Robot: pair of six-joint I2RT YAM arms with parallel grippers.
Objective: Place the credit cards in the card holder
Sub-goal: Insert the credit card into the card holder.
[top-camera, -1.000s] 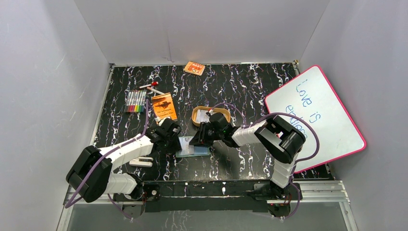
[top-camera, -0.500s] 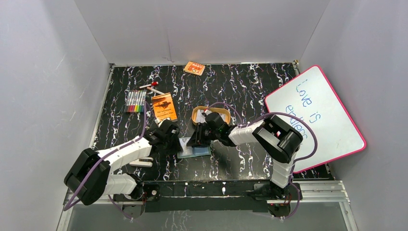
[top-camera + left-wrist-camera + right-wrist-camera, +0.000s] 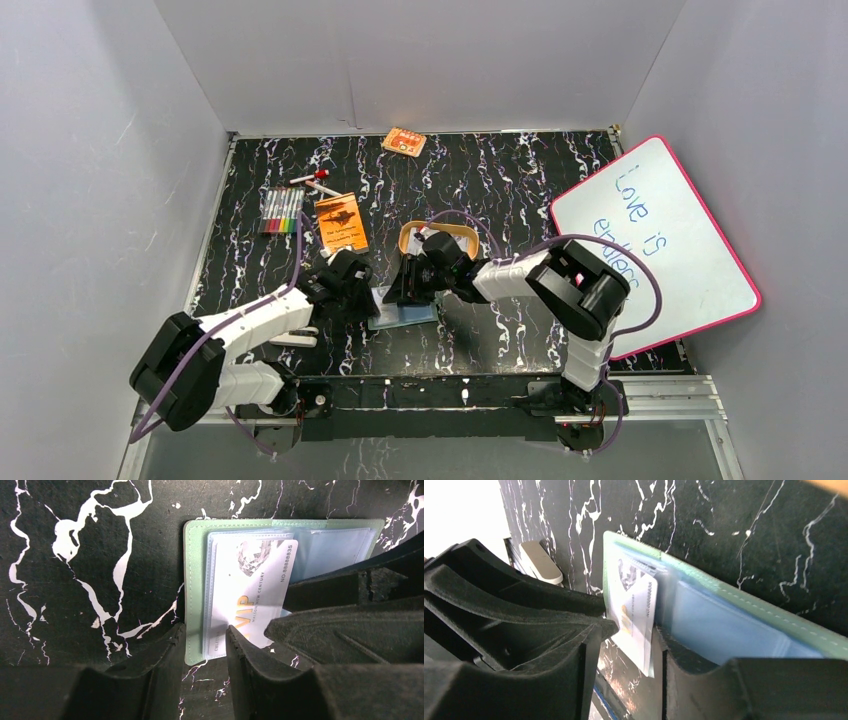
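Observation:
The sage-green card holder (image 3: 195, 580) lies open on the black marbled table, its pale blue sleeves up; it also shows in the top view (image 3: 418, 316) and the right wrist view (image 3: 774, 615). A white credit card (image 3: 255, 580) with gold "VIP" print lies askew on its left half, one end close to the holder's edge; it also shows in the right wrist view (image 3: 639, 610). My left gripper (image 3: 205, 640) is open, its fingers straddling the holder's near edge. My right gripper (image 3: 626, 647) is open around the card's free end, one finger touching the card's edge.
A tan oval tray (image 3: 438, 240) stands just behind the holder. An orange booklet (image 3: 340, 222), a row of markers (image 3: 282, 212) and a red-capped pen (image 3: 312, 180) lie at back left. An orange-and-white packet (image 3: 404, 141) lies at the back. A whiteboard (image 3: 650, 240) leans at right. A white bar (image 3: 293, 337) lies by the left arm.
My right gripper has shifted a little to the left over the holder. My left arm has shifted slightly. The holder stays in place.

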